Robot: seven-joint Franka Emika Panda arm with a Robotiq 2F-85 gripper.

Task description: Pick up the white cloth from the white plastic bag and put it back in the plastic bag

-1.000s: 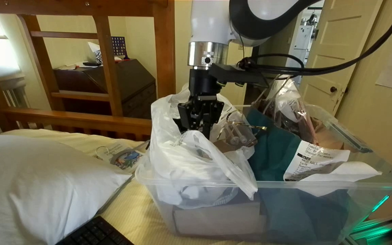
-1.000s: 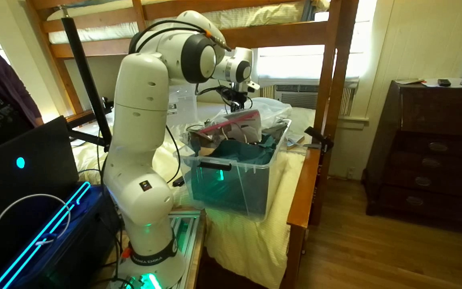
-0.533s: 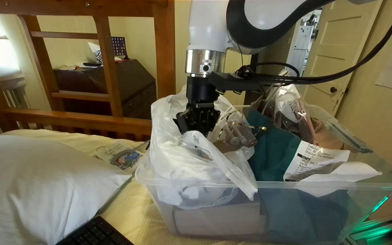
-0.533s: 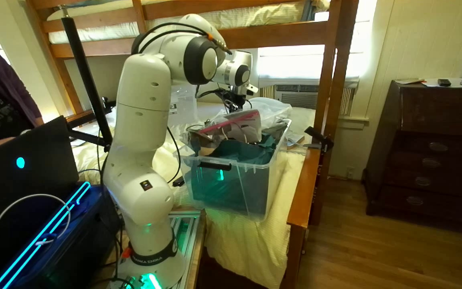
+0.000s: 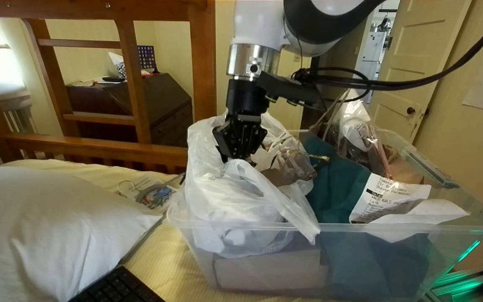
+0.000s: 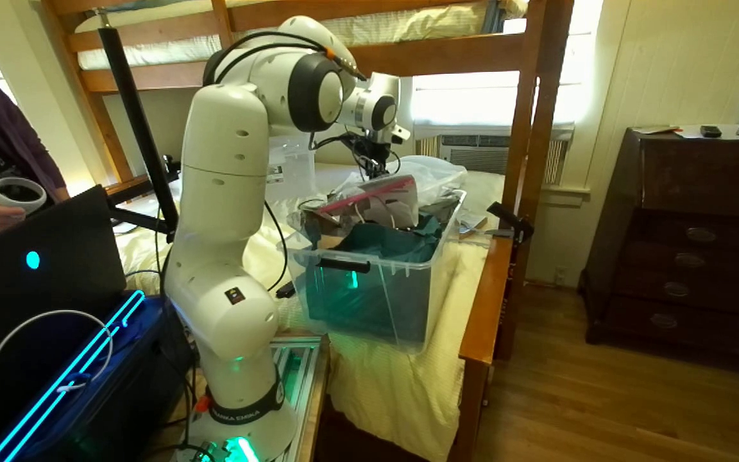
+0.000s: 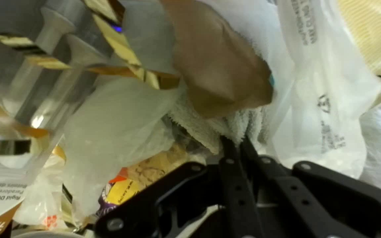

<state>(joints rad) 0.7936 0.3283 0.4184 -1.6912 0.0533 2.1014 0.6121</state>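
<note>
My gripper (image 7: 235, 143) is shut on a fold of the white cloth (image 7: 205, 132) in the wrist view. The cloth is fuzzy and off-white, partly covered by a brown paper piece. The white plastic bag (image 7: 322, 125), glossy with printed marks, lies to the right of the fingers there. In an exterior view the gripper (image 5: 238, 152) is tilted at the mouth of the white plastic bag (image 5: 224, 197), its fingertips partly behind the bag's raised edge. The cloth is hidden in that view. The gripper also shows small behind the bin's contents in an exterior view (image 6: 376, 168).
The bag sits in a clear plastic bin (image 5: 350, 228) on the bed. Beside it are a clear gold-trimmed package (image 5: 294, 163), teal fabric (image 5: 329, 184) and a receipt (image 5: 388, 199). A brown paper piece (image 7: 223, 66) overhangs the cloth. A pillow (image 5: 57, 226) lies left.
The gripper dipped lower into the bag half a second ago; now it is higher, tilted and slightly left. Its fingers looked spread a second ago. A person's hand with a white ring-shaped controller has appeared.
</note>
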